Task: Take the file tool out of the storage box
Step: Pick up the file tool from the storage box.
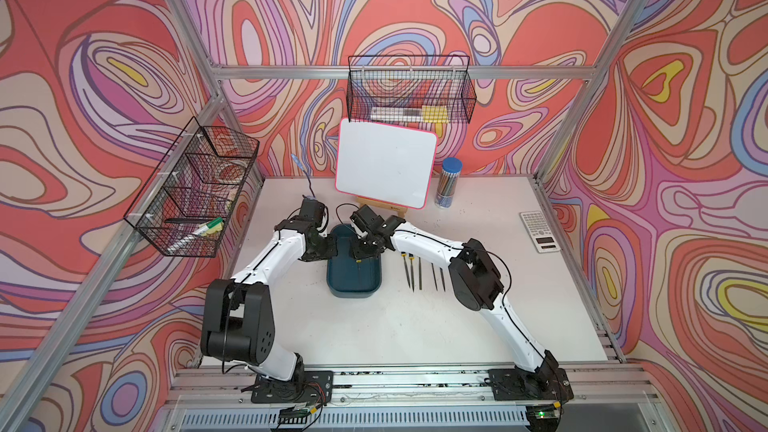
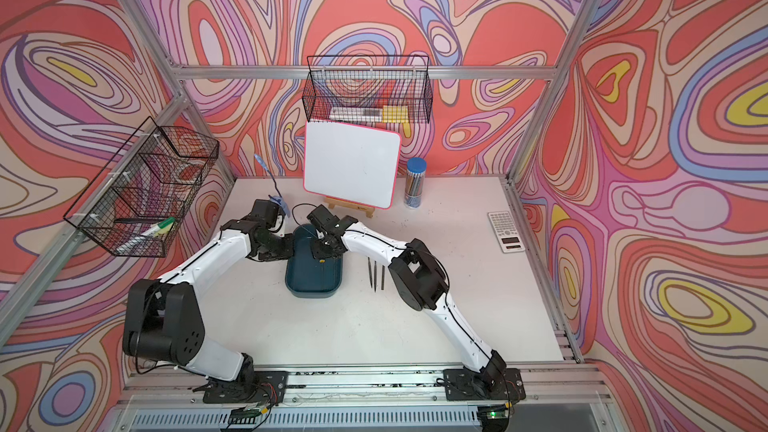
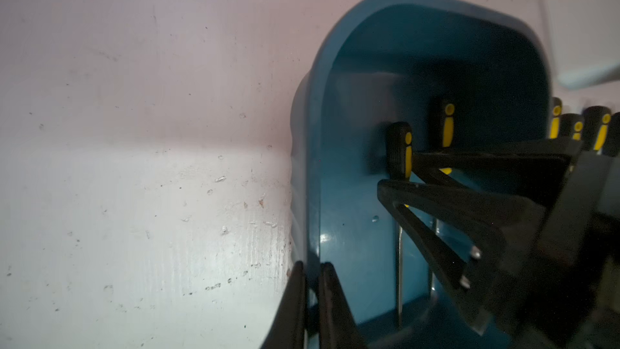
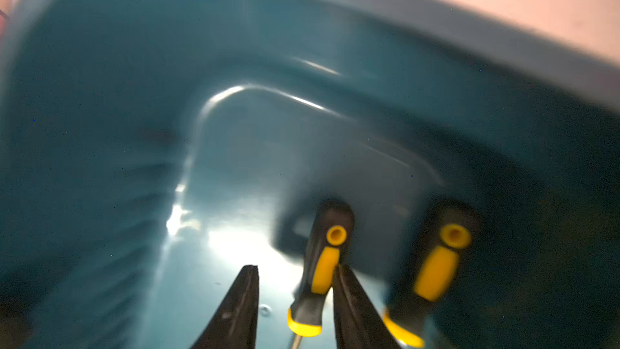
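Observation:
The dark teal storage box lies mid-table between both arms. My left gripper is shut on the box's left wall, one finger inside and one outside. My right gripper reaches down into the box, jaws open. A file tool with a black and yellow handle lies between its fingers, against one of them; the other finger stands clear of it. A second file lies beside it in the box.
Several more files lie in a row on the table right of the box, partly under my right arm. A whiteboard, a pencil tube and a calculator stand further back and right. Wire baskets hang on the walls.

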Motion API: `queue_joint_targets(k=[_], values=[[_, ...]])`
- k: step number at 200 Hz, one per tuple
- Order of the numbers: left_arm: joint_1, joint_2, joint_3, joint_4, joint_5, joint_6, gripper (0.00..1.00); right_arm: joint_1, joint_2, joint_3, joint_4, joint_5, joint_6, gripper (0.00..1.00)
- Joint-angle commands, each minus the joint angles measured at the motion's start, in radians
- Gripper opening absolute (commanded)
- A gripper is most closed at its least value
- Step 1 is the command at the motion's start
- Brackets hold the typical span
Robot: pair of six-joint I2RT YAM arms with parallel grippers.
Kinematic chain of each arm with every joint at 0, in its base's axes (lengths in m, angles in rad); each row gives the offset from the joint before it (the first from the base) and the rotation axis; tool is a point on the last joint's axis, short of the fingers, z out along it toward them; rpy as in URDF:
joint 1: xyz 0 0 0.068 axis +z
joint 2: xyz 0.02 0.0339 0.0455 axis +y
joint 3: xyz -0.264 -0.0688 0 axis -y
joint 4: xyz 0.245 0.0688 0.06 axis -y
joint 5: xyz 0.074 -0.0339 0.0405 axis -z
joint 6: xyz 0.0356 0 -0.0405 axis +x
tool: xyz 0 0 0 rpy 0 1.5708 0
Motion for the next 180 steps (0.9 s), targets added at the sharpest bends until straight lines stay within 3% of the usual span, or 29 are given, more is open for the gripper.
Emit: queue_joint_targets(k=[1,134,180], values=[[-0.008,0.02,-0.021,0.045,0.049,-0.013,0.0,0.017,0.046,0.006,-0.021,-0.056,0.01,0.38],[-0.008,0.053,-0.054,0.078,0.062,-0.025,0.0,0.017,-0.084,-0.046,-0.009,0.142,-0.035,0.43],[-0.008,0.049,-0.054,0.078,0.06,-0.024,0.0,0.017,-0.041,-0.027,-0.05,0.121,-0.023,0.43]])
